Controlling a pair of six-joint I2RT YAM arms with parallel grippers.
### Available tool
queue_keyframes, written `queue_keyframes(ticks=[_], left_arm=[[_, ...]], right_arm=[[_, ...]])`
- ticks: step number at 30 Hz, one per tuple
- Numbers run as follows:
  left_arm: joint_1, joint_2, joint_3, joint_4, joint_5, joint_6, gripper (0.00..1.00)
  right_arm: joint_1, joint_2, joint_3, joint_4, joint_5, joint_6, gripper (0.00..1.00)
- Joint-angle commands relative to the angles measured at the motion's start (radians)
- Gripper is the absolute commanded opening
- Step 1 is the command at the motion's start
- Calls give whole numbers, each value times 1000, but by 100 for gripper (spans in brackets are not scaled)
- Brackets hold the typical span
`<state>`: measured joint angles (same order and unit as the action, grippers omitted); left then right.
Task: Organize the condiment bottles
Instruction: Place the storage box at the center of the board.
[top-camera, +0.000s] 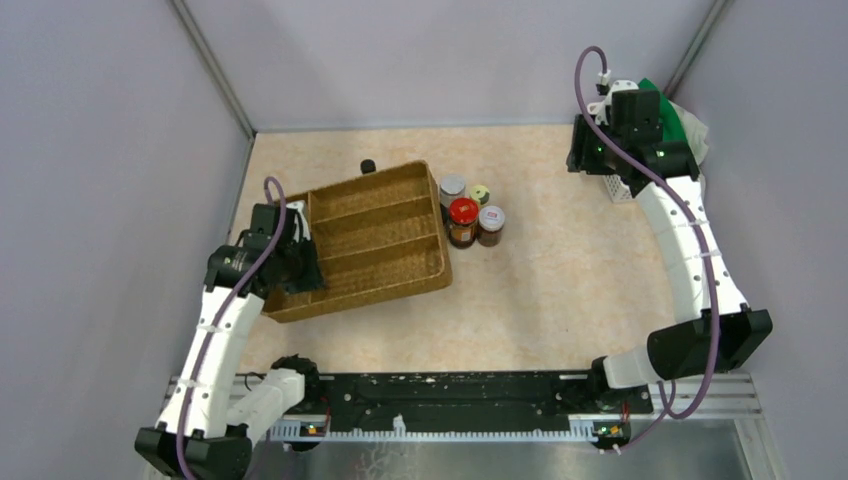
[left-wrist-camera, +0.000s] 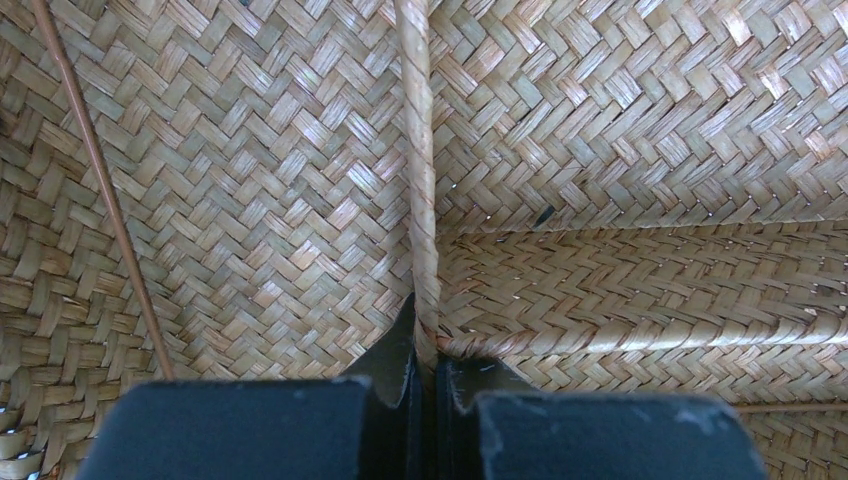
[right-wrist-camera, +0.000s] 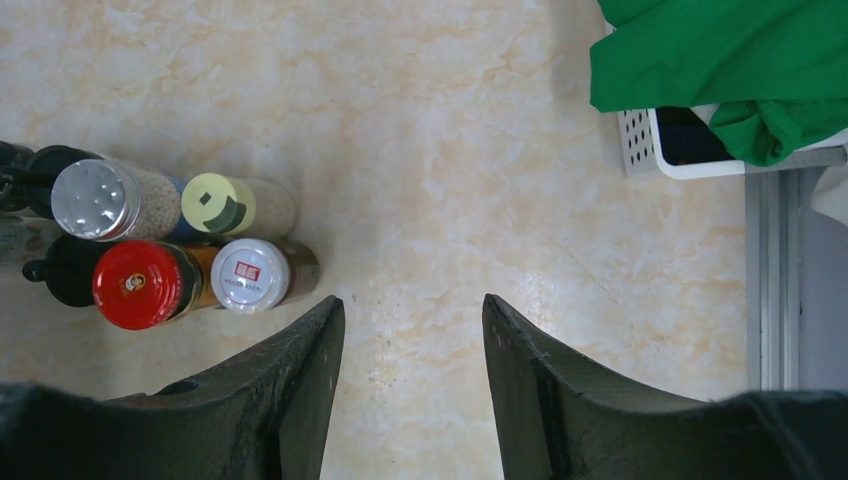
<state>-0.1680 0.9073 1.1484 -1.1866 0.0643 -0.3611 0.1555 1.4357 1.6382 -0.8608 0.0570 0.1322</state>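
The left gripper (left-wrist-camera: 428, 352) is clamped, fingers pinching a braided edge of the woven tray (top-camera: 372, 296) at the tray's 9 o'clock end. The right gripper (right-wrist-camera: 412, 330) is held with fingers spread, nothing between them. The condiment bottles (top-camera: 470, 208) are clustered upright on the table (top-camera: 560, 285), just beside the tray at its 3 o'clock side.

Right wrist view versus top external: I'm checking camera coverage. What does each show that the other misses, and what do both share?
Only the right wrist: that the right tool is open, and the print on the white-lidded jar. Only top external: the woven tray and the left tool at its left edge. Both: the white-lidded jar, red-lidded jar, silver-lidded jar and yellow-green-lidded jar, plus the green cloth.
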Motion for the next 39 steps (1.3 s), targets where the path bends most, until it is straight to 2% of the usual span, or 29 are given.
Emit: queue_keyframes(ticks=[1, 18, 25, 29, 34, 39], left_arm=[[-22, 1, -50, 49, 45, 4, 0], [-235, 46, -233, 118, 70, -95, 0], [-477, 159, -274, 252, -17, -268, 0], [-591, 239, -271, 334, -112, -361, 0], [-647, 288, -290, 443, -227, -446, 0], [-658, 353, -301, 535, -264, -472, 0]], right_arm=[[13, -49, 8, -5, 24, -7, 53], [13, -40, -55, 43, 25, -7, 54], [13, -35, -59, 47, 26, -9, 54], [13, -33, -64, 47, 27, -15, 54], [13, -35, -80, 52, 27, -24, 54], [13, -44, -109, 62, 19, -26, 54]])
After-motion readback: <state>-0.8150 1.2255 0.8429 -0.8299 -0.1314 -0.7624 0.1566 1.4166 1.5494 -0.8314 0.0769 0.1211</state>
